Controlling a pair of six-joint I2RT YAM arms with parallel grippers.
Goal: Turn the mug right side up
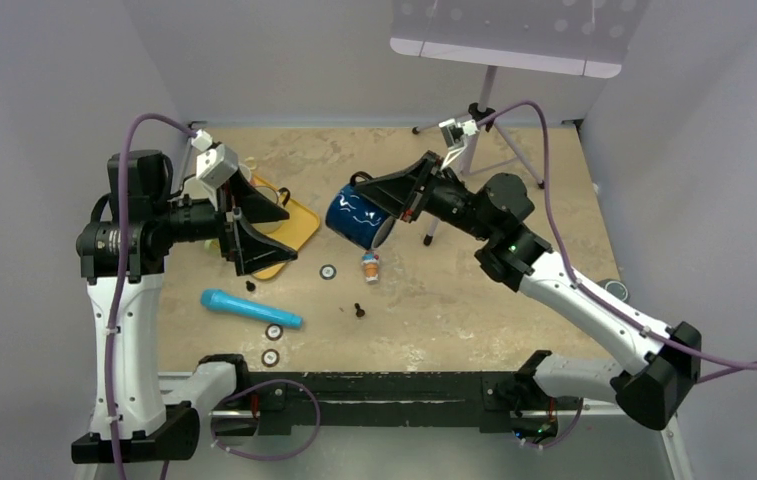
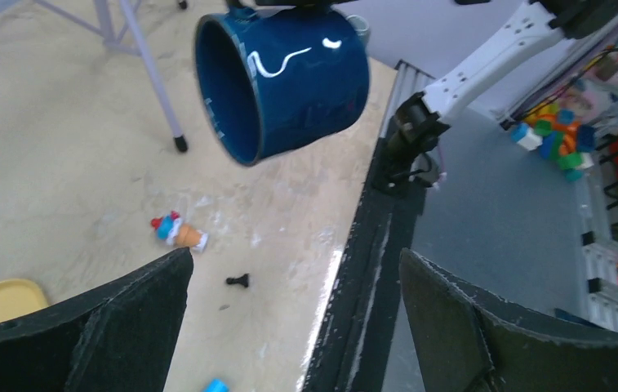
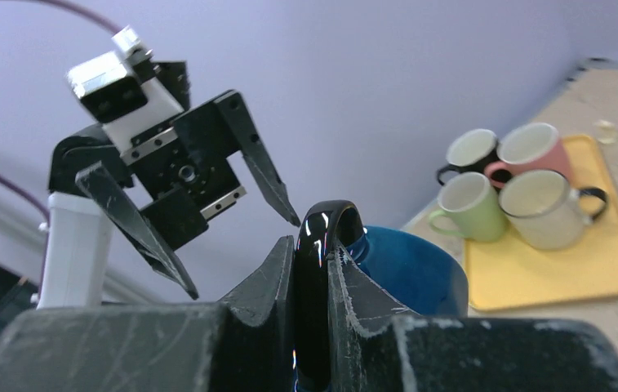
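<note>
The dark blue mug [image 1: 357, 217] with a white squiggle hangs in the air over the middle of the table, tipped roughly on its side. My right gripper [image 1: 401, 198] is shut on its black handle [image 3: 322, 237], pinched between both fingers, with the blue body [image 3: 407, 273] just beyond. In the left wrist view the mug [image 2: 289, 77] floats above the gap between the fingers, its mouth turned left. My left gripper [image 1: 279, 228] stands wide open, nothing between its fingers, pointing at the mug from the left with a short gap between them.
A yellow tray [image 1: 290, 238] at the left holds several upright mugs [image 3: 501, 184]. A tripod stand [image 1: 481, 118] rises at the back. On the table lie a light blue cylinder [image 1: 251, 308], a small toy figure [image 1: 370, 266], washers [image 1: 327, 271] and small black pieces.
</note>
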